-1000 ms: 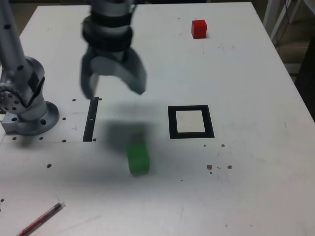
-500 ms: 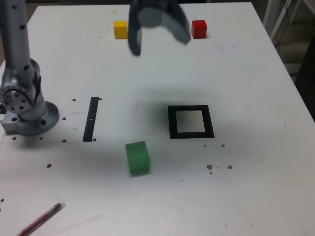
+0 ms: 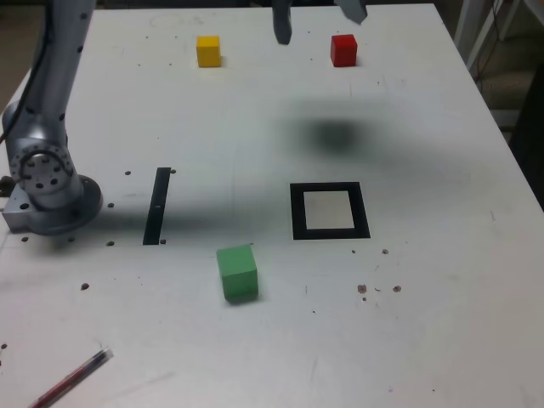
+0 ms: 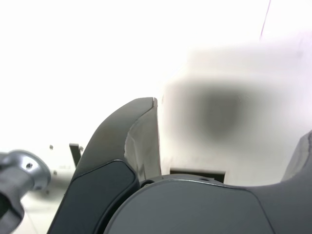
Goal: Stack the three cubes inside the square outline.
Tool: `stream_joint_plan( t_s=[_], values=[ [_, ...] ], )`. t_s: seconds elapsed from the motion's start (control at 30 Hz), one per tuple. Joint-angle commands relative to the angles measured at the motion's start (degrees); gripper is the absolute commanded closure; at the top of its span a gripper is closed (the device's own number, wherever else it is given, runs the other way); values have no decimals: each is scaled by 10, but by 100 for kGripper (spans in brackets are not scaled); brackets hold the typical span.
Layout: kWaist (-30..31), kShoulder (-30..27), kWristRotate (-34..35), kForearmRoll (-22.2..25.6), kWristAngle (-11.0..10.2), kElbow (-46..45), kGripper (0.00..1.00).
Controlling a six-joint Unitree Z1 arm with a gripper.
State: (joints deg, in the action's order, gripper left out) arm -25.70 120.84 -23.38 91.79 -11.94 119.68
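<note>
Jaws (image 3: 320, 25) are hanging wide apart at the exterior view's top edge, holding nothing. Yellow cube (image 3: 208, 51) and red cube (image 3: 343, 50) are sitting on the counter's (image 3: 442, 297) far side; green cube (image 3: 238, 273) is resting nearer, left of the square outline (image 3: 330, 211). In the wrist view, the jaws are spreading over a blurred shadow (image 4: 222, 112).
</note>
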Motion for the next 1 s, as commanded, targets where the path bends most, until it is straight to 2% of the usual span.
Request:
stream_joint_plan(
  t_s=[0.0,0.57,0.97],
  values=[
    [-14,29,-16,9,-3,36,1],
    [-131,211,-114,22,14,274,0],
    [-128,289,-122,22,2,342,3]
  ],
)
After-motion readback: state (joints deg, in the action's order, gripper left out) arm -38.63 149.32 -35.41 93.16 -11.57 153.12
